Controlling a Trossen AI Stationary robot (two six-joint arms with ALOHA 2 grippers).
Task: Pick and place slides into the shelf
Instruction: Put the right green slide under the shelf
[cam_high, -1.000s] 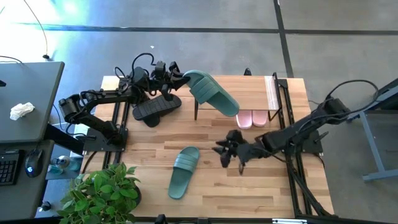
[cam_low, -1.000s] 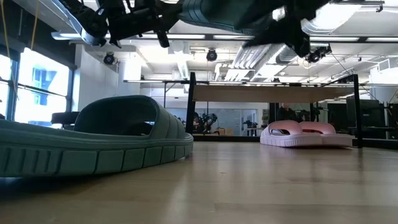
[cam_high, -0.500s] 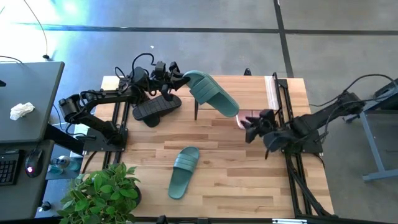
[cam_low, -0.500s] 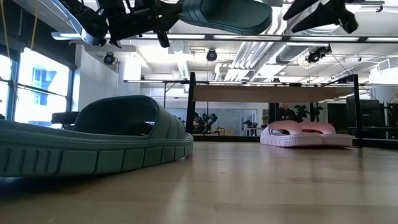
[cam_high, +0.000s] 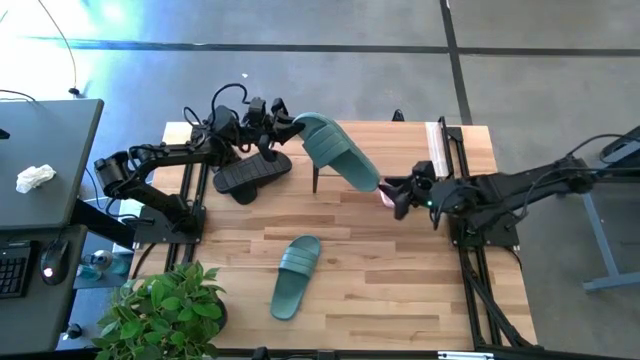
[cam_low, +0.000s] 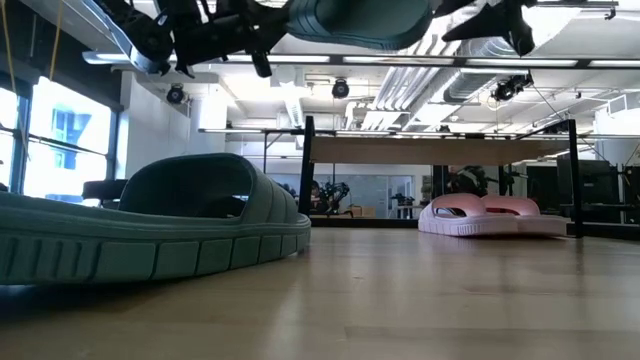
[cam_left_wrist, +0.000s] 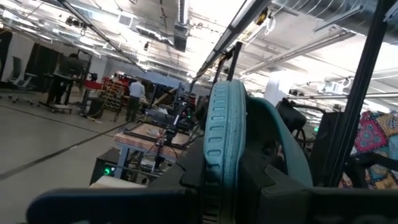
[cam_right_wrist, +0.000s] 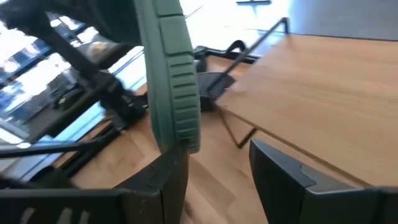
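Note:
My left gripper (cam_high: 283, 130) is shut on a dark green slide (cam_high: 340, 152) that is up in the air over the shelf's (cam_high: 400, 150) left end. The slide's free end (cam_high: 368, 180) points toward my right gripper (cam_high: 393, 195). That gripper is open and level with this end, with its left finger's tip beside it in the right wrist view (cam_right_wrist: 177, 118). The second green slide (cam_high: 296, 274) lies sole down on the table. A single black slide (cam_high: 250, 172) lies left of the shelf. The pale pink pair (cam_high: 405, 191) sits under the shelf. My left gripper pinches the green slide at its end nearest the table's left (cam_high: 300, 128), coming level from the left. In the left wrist view the sole's ribbed edge (cam_left_wrist: 217, 124) runs out from between the fingers. The slide is lifted clear above the shelf. My right gripper: I cannot tell whether a finger (cam_right_wrist: 165, 180) touches the slide's free end.
The shelf's black side frame (cam_high: 316, 178) stands under the held slide. A potted plant (cam_high: 165, 310) sits at the table's near left corner. Bare wood lies between the lone green slide and the table's right edge (cam_high: 440, 280).
My right gripper has swung from low over the table's middle toward the far and right side, then come back leftward to the free end of the held slide. The left arm and the slide have kept about still.

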